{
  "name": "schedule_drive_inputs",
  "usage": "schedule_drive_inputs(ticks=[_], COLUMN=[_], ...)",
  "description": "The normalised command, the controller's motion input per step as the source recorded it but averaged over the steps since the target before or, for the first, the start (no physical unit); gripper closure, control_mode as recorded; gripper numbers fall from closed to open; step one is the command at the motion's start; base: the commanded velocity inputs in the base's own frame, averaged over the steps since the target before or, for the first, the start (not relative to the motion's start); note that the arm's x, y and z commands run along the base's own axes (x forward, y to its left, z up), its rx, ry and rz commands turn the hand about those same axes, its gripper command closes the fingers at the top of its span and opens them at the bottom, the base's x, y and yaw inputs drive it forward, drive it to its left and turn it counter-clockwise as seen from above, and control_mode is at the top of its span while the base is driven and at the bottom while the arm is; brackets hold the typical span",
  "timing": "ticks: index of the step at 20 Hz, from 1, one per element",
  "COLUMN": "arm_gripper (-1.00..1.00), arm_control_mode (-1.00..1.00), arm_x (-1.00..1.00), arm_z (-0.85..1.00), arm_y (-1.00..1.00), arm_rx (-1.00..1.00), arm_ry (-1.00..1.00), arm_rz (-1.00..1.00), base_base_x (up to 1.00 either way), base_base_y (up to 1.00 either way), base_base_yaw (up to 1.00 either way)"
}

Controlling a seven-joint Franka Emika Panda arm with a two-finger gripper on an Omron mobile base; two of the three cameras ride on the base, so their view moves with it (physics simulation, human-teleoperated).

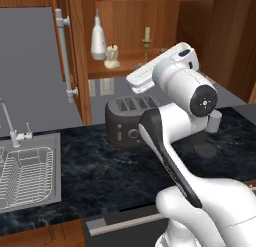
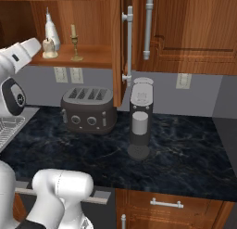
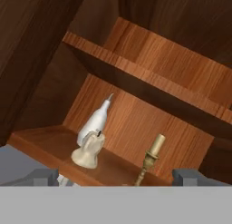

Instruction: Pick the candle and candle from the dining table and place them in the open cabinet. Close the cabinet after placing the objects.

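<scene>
Gripper point(image 3: 115, 177) open wide, jaws far apart, nothing held.

Hand view: squat cream candle point(image 3: 89, 151) stood on cabinet point(image 3: 149, 60) floor, ahead of left fingertip; white bottle point(image 3: 96, 120) just behind, touching it in picture. Taper candle point(image 3: 151, 160) on gold stick stood ahead, nearer right fingertip.

Left base view: hand pointed toward open cabinet; both candles beyond it on cabinet floor. Toaster point(image 1: 125, 120) below hand.

Right base view: taper right of squat candle; cabinet door point(image 2: 117, 42) open.
</scene>
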Motion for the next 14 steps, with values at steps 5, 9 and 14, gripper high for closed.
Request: schedule_drive_inputs(ticks=[5, 9, 14], arm_gripper=[-1.0, -1.0, -1.0], arm_control_mode=[-1.0, -1.0, -1.0], arm_x=[-0.84, -0.79, -0.24], arm_z=[-0.01, -0.07, -0.23], arm_y=[-0.01, 0.0, 0.0], arm_rx=[0.0, 0.0, -0.08], arm_ry=[-0.11, -0.1, 0.0], arm_rz=[0.0, 0.0, 0.08], base_base_x=[0.0, 0.0, 0.0], base_base_y=[0.0, 0.0, 0.0], base_base_yaw=[0.0, 0.0, 0.0])
